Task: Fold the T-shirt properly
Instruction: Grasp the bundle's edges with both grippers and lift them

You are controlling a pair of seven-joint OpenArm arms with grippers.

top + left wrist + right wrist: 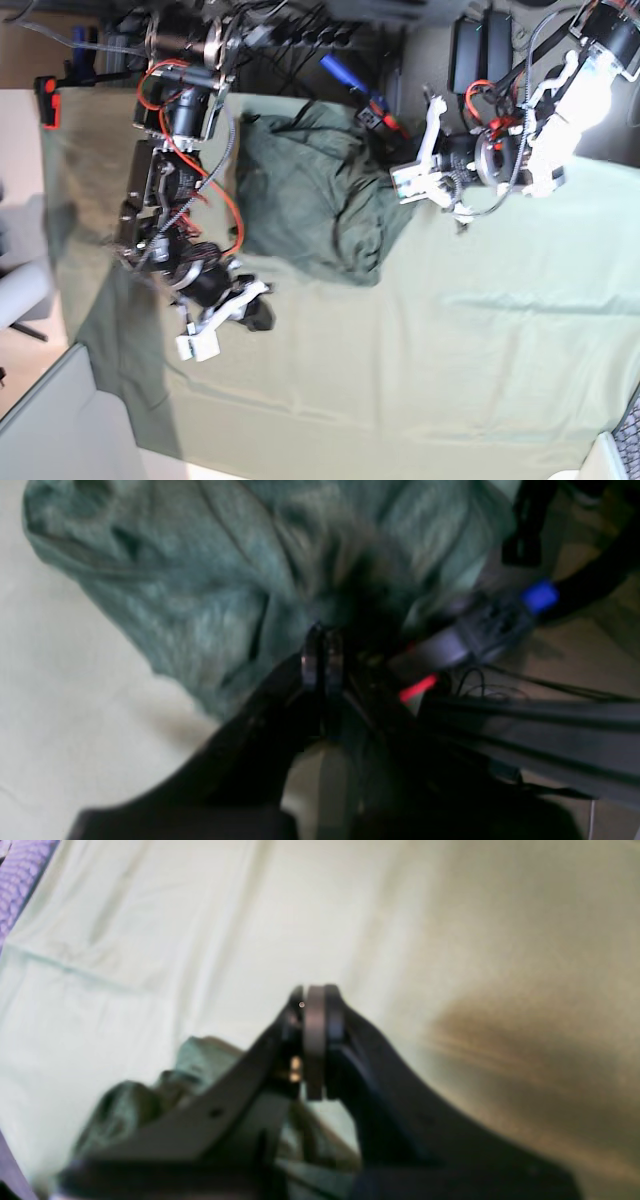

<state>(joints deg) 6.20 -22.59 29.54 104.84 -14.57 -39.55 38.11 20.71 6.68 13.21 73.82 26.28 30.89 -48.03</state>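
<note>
A: Fingers of the left black two-finger gripper [322, 652] are pressing together at the tips, right at the edge of the crumpled dark grey-green knit T-shirt [200, 575]. Left wrist view is blurring badly; can't tell whether any fabric is sitting between them.

B: And the right black two-finger gripper [315, 1040]?

A: Its pads are sitting flat against each other, nothing showing between them. It's hanging over the smooth pale mint-green table sheet [150, 940]; a bunched bit of the shirt is peeking out low behind it, apart from the tips.

B: Where's the shirt lying overall?

A: Base view: it's lying in a rumpled heap [315, 190] at the far side of the sheet [450, 370], between the two arms. Soft folds, heathered texture, sleeves and hems not making themselves out. Left gripper [405, 185] is sitting at the heap's edge; right gripper [200, 335] is well apart from it, over bare sheet.

B: Anything cut off?

A: Tangled black and red cables [300, 30] beyond the table are running out of frame, too cluttered to sort.
</note>
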